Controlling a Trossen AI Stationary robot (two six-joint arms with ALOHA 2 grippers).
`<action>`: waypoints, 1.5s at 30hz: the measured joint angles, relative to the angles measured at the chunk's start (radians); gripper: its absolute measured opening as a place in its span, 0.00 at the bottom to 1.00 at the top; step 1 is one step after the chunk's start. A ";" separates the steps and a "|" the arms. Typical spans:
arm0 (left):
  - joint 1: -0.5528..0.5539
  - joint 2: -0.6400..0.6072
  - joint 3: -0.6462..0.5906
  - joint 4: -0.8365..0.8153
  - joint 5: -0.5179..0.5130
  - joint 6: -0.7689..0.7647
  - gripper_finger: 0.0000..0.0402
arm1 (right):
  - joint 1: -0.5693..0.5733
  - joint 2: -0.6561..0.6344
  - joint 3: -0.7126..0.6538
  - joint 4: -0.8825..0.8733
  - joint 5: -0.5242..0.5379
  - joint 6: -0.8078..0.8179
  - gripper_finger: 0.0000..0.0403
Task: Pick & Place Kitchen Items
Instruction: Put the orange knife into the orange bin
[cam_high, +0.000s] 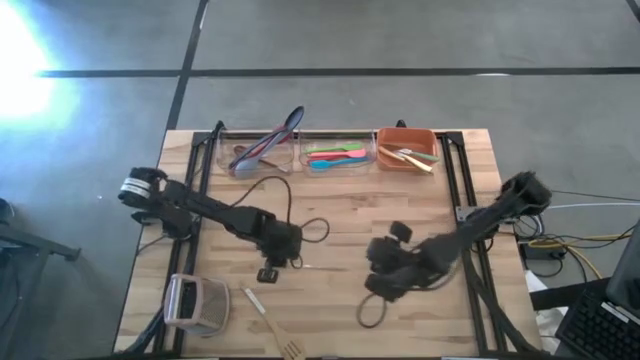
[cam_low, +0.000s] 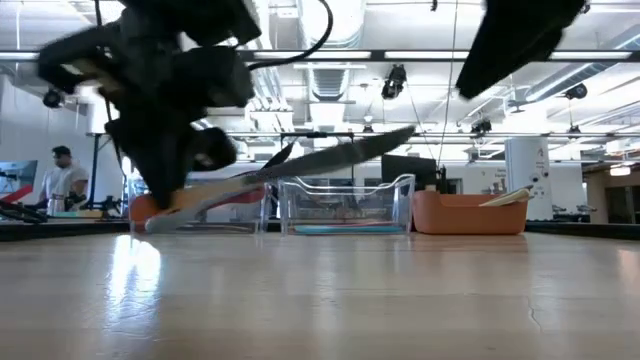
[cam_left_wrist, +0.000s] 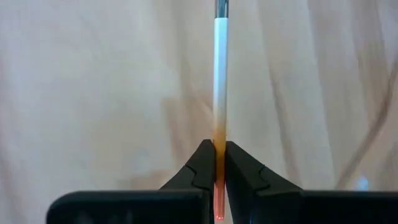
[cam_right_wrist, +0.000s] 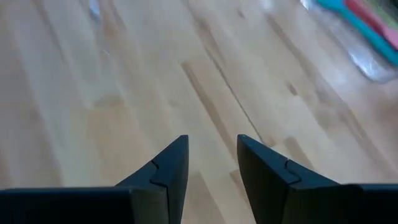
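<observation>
My left gripper (cam_high: 285, 252) (cam_left_wrist: 216, 146) is over the middle of the table, shut on a slim utensil handle (cam_left_wrist: 220, 74) that is white, orange near the fingers and dark grey at its far end. My right gripper (cam_high: 383, 275) (cam_right_wrist: 211, 142) hovers open over bare wood right of the middle and touches nothing. A wooden slotted spatula (cam_high: 270, 322) lies flat near the table's near edge. Red and dark utensils (cam_high: 265, 145) lean out of the left clear bin, and pink, teal and green ones (cam_high: 335, 155) lie in the middle clear bin. Wooden ones (cam_high: 412, 157) lie in the orange bin. My left gripper pinches the slim handle between its two fingers (cam_left_wrist: 202, 165) at the orange stretch (cam_left_wrist: 219, 138), near one end. The handle runs out sideways from between the fingers, across them. Its far end is up in the air, clear of the table.
Three bins stand in a row along the far edge: two clear (cam_high: 225, 160) (cam_high: 368, 160) and one orange (cam_high: 385, 160). A boxy pinkish-white handled object (cam_high: 195, 302) sits at the near left corner. Cables loop by both arms (cam_high: 315, 230) (cam_high: 372, 312). A person (cam_low: 62, 180) stands in the room beyond.
</observation>
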 joint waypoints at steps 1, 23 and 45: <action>0.008 -0.011 0.000 0.019 -0.010 -0.002 0.05 | 0.017 -0.037 -0.040 0.041 0.030 0.019 0.32; 0.139 -0.087 -0.001 0.569 -0.047 -0.021 0.05 | 0.096 -0.243 -0.439 0.737 0.451 -0.144 0.42; 0.139 -0.089 -0.001 0.850 -0.042 -0.021 0.05 | -0.056 -0.240 -0.439 1.361 0.358 -0.717 0.59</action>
